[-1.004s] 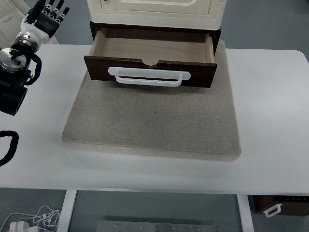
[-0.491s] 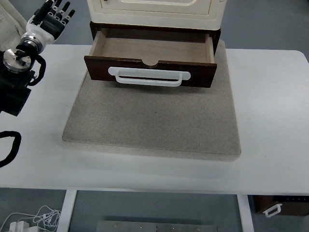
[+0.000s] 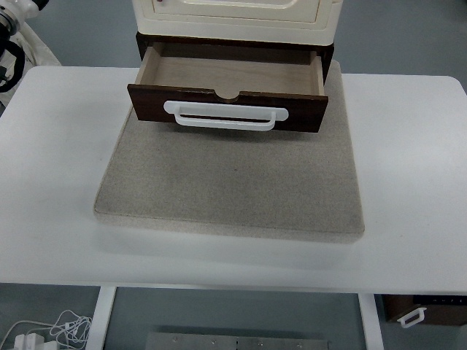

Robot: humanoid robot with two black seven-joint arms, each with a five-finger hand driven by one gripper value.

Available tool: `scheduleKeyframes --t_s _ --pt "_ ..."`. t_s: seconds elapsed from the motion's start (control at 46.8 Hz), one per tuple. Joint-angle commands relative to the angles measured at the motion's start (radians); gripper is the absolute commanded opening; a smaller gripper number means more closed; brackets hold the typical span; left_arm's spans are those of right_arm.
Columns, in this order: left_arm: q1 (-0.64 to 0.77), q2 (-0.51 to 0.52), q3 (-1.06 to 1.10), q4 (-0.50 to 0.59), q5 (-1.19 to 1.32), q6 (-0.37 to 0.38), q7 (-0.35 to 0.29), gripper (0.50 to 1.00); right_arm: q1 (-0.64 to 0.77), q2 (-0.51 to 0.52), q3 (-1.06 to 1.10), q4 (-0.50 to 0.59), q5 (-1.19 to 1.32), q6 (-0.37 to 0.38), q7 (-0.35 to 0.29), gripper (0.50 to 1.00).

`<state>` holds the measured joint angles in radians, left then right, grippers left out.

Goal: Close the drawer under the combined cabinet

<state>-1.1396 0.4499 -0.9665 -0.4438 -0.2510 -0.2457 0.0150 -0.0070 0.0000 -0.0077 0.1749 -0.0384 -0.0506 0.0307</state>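
Note:
The dark brown drawer (image 3: 228, 106) stands pulled out from under the cream cabinet (image 3: 237, 14). It has a white handle (image 3: 225, 115) on its front and its wooden inside is empty. Only a bit of my left arm (image 3: 10, 22) shows at the top left corner, far from the drawer; its hand is out of the picture. My right arm is not in view.
The cabinet stands on a grey mat (image 3: 232, 179) on the white table (image 3: 408, 175). Another small brown drawer part with a white handle (image 3: 412, 315) sits below the table at the bottom right. Cables (image 3: 51, 332) lie on the floor at bottom left.
My left arm has drawn back up and to the left, and its hand has left the picture. The drawer has not moved.

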Motion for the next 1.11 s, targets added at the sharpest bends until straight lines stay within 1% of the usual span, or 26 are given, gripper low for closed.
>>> scheduleKeyframes --t_s 0.0,0.128,0.32,0.555,0.683,0.769,0.876,0.983,1.089 --pt "-0.017 0.036 0.0 -0.016 0.006 -0.003 0.0 1.0 0.001 0.0 0.0 0.0 0.0 0.0 0.0 0.952" --pt "-0.057 0.096 0.0 -0.068 0.006 -0.004 0.003 1.0 0.001 0.0 0.0 0.0 0.0 0.0 0.0 0.952" --pt "-0.109 0.151 0.0 -0.199 0.036 -0.003 0.007 1.0 -0.001 0.0 0.0 0.0 0.0 0.0 0.0 0.952" --pt "-0.173 0.197 0.0 -0.437 0.16 0.003 0.02 1.0 0.001 0.0 0.0 0.0 0.0 0.0 0.0 0.952" --pt "-0.201 0.194 0.0 -0.527 0.236 0.003 0.048 1.0 0.001 0.0 0.0 0.0 0.0 0.0 0.0 0.952" --pt "-0.198 0.194 0.005 -0.613 0.243 0.003 0.048 1.0 0.001 0.0 0.0 0.0 0.0 0.0 0.0 0.952" --pt "-0.201 0.208 0.081 -0.74 0.245 0.008 0.048 1.0 -0.001 0.0 0.0 0.0 0.0 0.0 0.0 0.952" --pt "-0.213 0.256 0.159 -0.874 0.246 0.011 0.046 1.0 0.001 0.0 0.0 0.0 0.0 0.0 0.0 0.952" --pt "-0.233 0.266 0.238 -0.96 0.248 0.011 0.046 1.0 -0.001 0.0 0.0 0.0 0.0 0.0 0.0 0.952"
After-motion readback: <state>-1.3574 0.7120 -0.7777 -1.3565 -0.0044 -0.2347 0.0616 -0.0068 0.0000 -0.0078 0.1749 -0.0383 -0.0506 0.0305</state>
